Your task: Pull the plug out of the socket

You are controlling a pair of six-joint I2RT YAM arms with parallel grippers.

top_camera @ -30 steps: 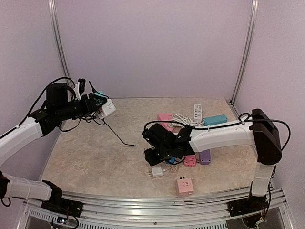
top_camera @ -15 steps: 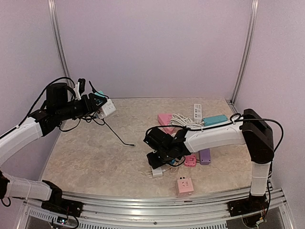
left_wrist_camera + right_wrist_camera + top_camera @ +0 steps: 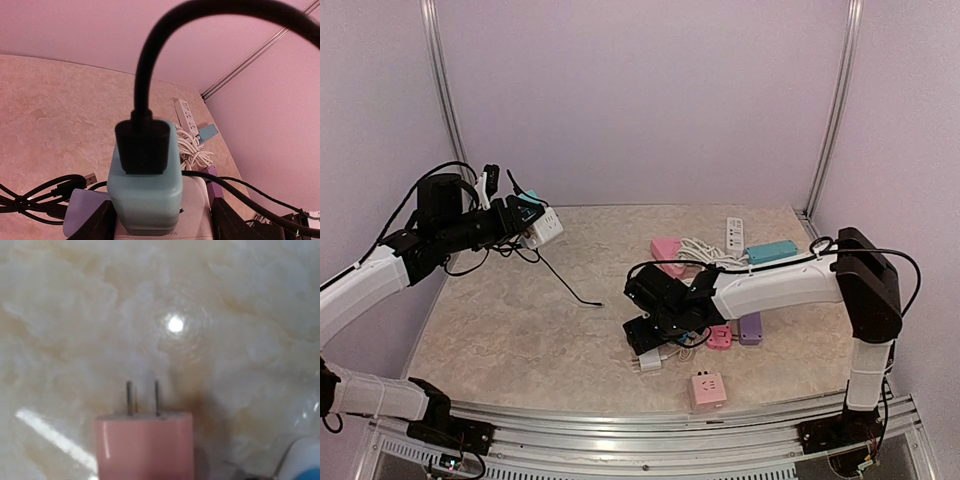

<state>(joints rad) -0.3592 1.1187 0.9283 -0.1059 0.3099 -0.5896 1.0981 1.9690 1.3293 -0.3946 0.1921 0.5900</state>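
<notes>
Two metal prongs [image 3: 129,397] bare on pink rectangular plug [image 3: 144,445] over beige marble table [image 3: 510,320]; your right gripper [image 3: 655,335] low at centre, jaws hidden, cannot tell. Your left gripper [image 3: 523,224] clamps white cube socket [image 3: 547,229] aloft at left, teal plug [image 3: 145,192] seated.

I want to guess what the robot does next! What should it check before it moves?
1. Left tool holds the white socket off the table: ok.
2. Teal plug out of the socket: not ok, it sits in it.
3. Black cable clear of the teal plug: not ok, it is plugged into its top.
4. Right tool at the teal plug: not ok, it is low over the table, far off.
5. Right tool free: cannot tell; a pink plug with bare prongs shows right under its camera.
</notes>
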